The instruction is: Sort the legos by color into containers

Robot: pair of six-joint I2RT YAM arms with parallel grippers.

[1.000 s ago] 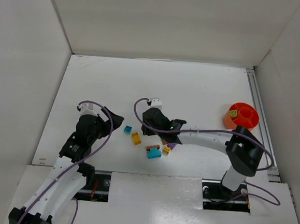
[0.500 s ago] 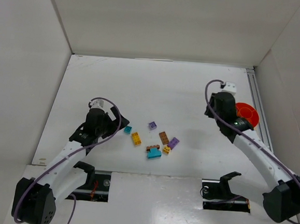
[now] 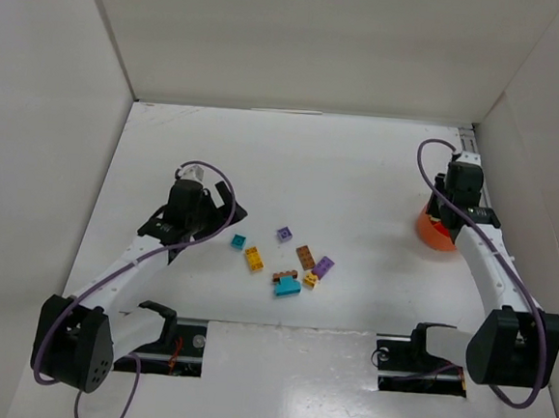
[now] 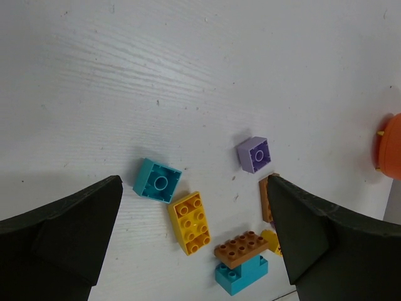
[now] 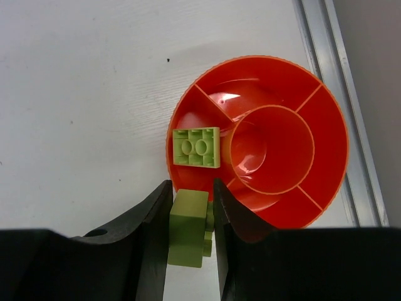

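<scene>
**Right gripper clamps a pale green brick at the bowl's rim; left gripper gapes over the pile**

Top view: the orange bowl [image 3: 430, 234] sits near the right edge of the table [image 3: 360, 167], largely covered by the right gripper [image 3: 445, 218] above it. From here its grasp cannot be read. The loose legos lie well to the left of the bowl. Nearest the bowl is a purple brick [image 3: 323, 267], then a brown brick [image 3: 305, 257] and a small yellow piece [image 3: 310, 280]. Farther off are a brown plate [image 3: 285, 275] stacked on a teal block [image 3: 288, 287] and a small purple square [image 3: 284, 234]. Farthest from the bowl are a yellow-orange brick [image 3: 253, 258] and a teal brick [image 3: 238, 242]. The left gripper [image 3: 225, 212] is farther off again, just beyond the teal brick.

Left wrist view: the fingers [image 4: 69, 232] are spread wide with nothing in their grasp. The teal brick and the yellow-orange brick lie on the table in the gap. The bowl shows only as an orange sliver at the right edge.

Right wrist view: the fingers [image 5: 147, 232] are closed on a pale green brick [image 5: 188, 229]. It sits at the bowl's near-left rim, seemingly just outside the wall. A second pale green brick [image 5: 197, 147] lies flat, hollow underside up, in the compartment left of the central hub [image 5: 272, 150].
</scene>
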